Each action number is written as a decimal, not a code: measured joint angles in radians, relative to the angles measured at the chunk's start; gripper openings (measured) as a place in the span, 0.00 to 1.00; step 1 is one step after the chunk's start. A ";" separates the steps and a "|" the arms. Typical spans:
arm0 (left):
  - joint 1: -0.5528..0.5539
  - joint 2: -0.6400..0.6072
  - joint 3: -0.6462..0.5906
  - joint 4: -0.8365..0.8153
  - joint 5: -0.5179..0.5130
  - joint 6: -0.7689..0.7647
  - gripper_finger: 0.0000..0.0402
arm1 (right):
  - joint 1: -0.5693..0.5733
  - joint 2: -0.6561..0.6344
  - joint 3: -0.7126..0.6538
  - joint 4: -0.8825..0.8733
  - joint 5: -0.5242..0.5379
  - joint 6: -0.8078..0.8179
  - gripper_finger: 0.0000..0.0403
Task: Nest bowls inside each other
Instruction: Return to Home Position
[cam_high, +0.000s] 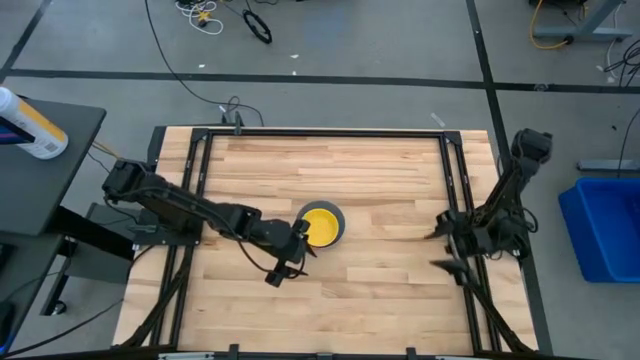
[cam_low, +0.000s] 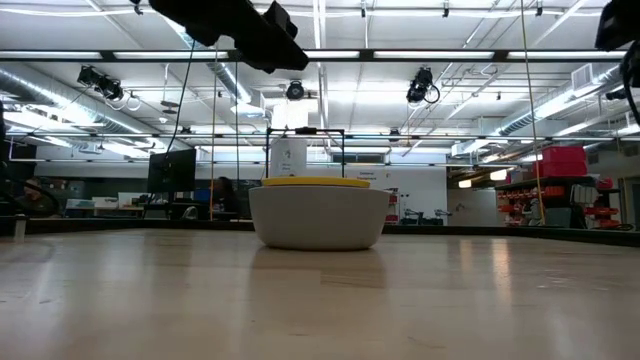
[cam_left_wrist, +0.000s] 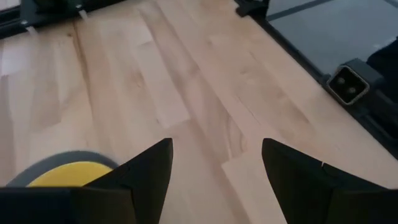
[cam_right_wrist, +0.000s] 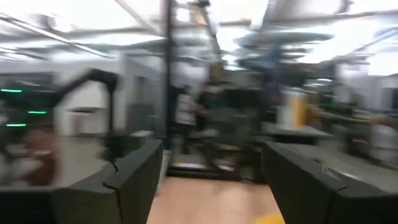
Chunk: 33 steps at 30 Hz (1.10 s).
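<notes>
A yellow bowl (cam_high: 320, 224) sits nested inside a grey bowl (cam_high: 338, 216) near the middle of the wooden table. In the low view the grey bowl (cam_low: 318, 218) rests on its base, with the yellow rim (cam_low: 316, 182) showing just above its edge. My left gripper (cam_high: 290, 260) hovers open just to the left and near side of the stack, above the table; its wrist view shows the yellow bowl (cam_left_wrist: 71, 173) beside one finger. My right gripper (cam_high: 441, 247) stands open at the table's right side, far from the bowls.
Black frame rails (cam_high: 196, 180) run along the table's left, right and far edges. A blue bin (cam_high: 605, 225) stands off the table to the right. A bottle (cam_high: 30, 125) lies on a dark stand to the left. Bare wood (cam_high: 360, 300) lies near the front edge.
</notes>
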 joint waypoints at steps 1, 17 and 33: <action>-0.006 0.000 -0.003 0.010 0.000 0.000 0.64 | 0.002 -0.017 0.000 -0.002 0.041 -0.019 0.69; -0.052 0.000 -0.007 0.029 -0.094 0.016 0.64 | -0.261 -0.101 0.002 -0.307 -0.555 0.278 0.61; -0.052 0.000 -0.007 0.044 -0.097 -0.001 0.63 | -0.692 -0.455 0.279 -1.023 -1.056 0.227 0.56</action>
